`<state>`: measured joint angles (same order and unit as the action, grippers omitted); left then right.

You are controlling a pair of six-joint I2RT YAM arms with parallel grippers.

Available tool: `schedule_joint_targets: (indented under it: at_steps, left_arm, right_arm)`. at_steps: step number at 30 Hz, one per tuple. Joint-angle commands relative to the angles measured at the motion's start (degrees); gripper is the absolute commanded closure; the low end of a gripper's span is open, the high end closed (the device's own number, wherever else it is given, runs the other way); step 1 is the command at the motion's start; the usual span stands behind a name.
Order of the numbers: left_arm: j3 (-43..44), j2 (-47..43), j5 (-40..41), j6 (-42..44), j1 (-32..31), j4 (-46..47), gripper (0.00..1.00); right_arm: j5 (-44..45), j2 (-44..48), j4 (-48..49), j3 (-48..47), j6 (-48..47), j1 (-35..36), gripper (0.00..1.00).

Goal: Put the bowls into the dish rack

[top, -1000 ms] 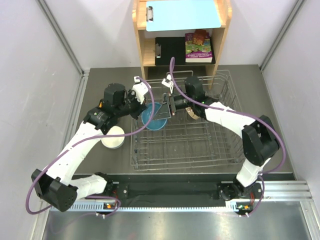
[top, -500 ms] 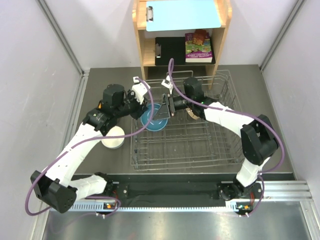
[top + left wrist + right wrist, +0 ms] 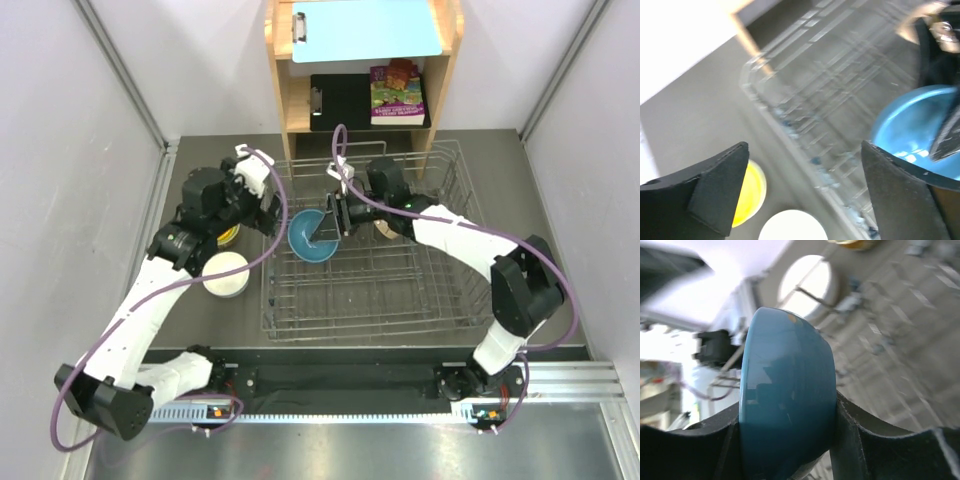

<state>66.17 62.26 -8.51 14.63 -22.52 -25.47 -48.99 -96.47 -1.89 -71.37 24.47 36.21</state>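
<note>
My right claw (image 3: 338, 214) is clamping the blue bowl (image 3: 312, 240) at its rim and is holding it open side up above the far left part of the dish rack (image 3: 400, 295). My left claw (image 3: 805, 172) is standing wide apart and empty, just beside the rack's left wall. The white bowl (image 3: 225, 274) and the yellow bowl (image 3: 749, 192) are lying on the table (image 3: 195, 160), left of the rack.

Dish rack (image 3: 380, 290) sits mid-table (image 3: 235, 322), w/ shelf unit (image 3: 282, 100) right behind it. Above rack's far-L part: gripped bowl (image 3: 308, 242), open side up betw. R gripper (image 3: 335, 215) fingers. Just R of that gripper, in rack: another bowl (image 3: 384, 229). On table L of rack: near bowl (image 3: 225, 275), far bowl (image 3: 231, 236) just behind it, partly under L arm (image 3: 150, 300). L gripper (image 3: 804, 147) is above rack's L edge.
</note>
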Motion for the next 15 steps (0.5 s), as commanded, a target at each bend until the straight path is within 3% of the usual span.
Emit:
schedule_joint_targets:
  at_steps: [1,8,15]
  left_arm:
    - [-2.0,-4.0,5.3,1.4,3.8,3.4,0.01]
    - [-8.6,-6.5,0.4,2.1,17.7,0.6,0.01]
    - [-15.4,-11.6,-1.0,3.9,23.7,-1.7,0.01]
  right_arm:
    - [16.7,6.1,-7.2,-5.4,-8.5,0.1,1.00]
    - [44.6,8.1,-14.1,-9.7,-15.8,0.4,1.00]
    - [68.8,6.0,-16.1,-14.4,-20.2,3.5,1.00]
